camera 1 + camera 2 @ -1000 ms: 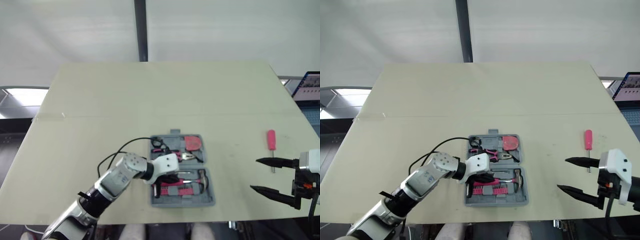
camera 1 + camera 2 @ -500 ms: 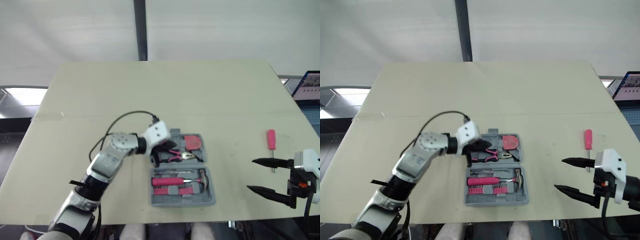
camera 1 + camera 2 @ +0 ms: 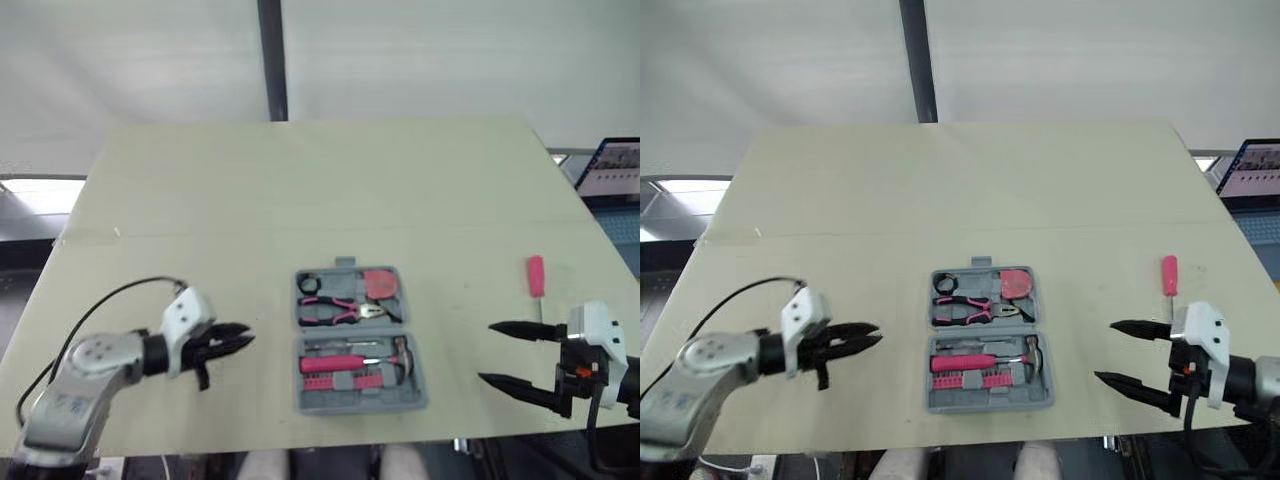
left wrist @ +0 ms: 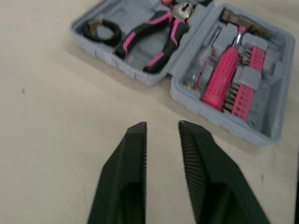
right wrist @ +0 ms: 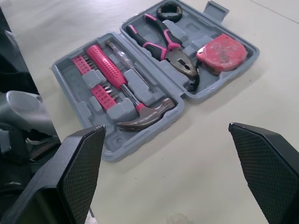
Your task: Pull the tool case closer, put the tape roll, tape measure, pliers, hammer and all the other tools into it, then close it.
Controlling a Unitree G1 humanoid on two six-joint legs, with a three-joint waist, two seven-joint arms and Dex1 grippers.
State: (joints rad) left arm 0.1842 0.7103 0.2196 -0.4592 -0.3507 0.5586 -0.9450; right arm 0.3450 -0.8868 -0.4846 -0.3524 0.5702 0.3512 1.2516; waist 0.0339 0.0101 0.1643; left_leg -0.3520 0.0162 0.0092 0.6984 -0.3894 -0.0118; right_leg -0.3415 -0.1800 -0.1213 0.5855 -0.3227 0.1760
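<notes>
The tool case (image 3: 362,405) lies open near the middle of the counter (image 3: 200,200). Its far half holds the tape roll (image 3: 312,283), pliers (image 3: 335,310) and tape measure (image 3: 380,283). Its near half holds the hammer (image 3: 400,352) beside a row of pink bits.

One piece lies outside: a pink-handled screwdriver (image 3: 536,277), on the bare counter at about 3 o'clock from the case and well apart from it. Fetching it looks like the step in hand.

The right tool (image 3: 485,352) hangs with its fingers spread wide and empty, and the screwdriver sits at roughly 1 o'clock from it. The left tool (image 4: 161,126) is drawing back leftward, now at 9 o'clock of the case, low over the counter, with a narrow gap between its fingers and nothing in them.

To do this well, the right tool should reach towards 1 o'clock and turn its wrist so the fingers straddle the pink handle, not the thin shaft. It should then come straight down and close squarely, so the round handle does not roll away.

Which recess in the case is free for the screwdriver is hard to judge, so settle that before lowering it. Keep the left tool clear of the lid hinge.
</notes>
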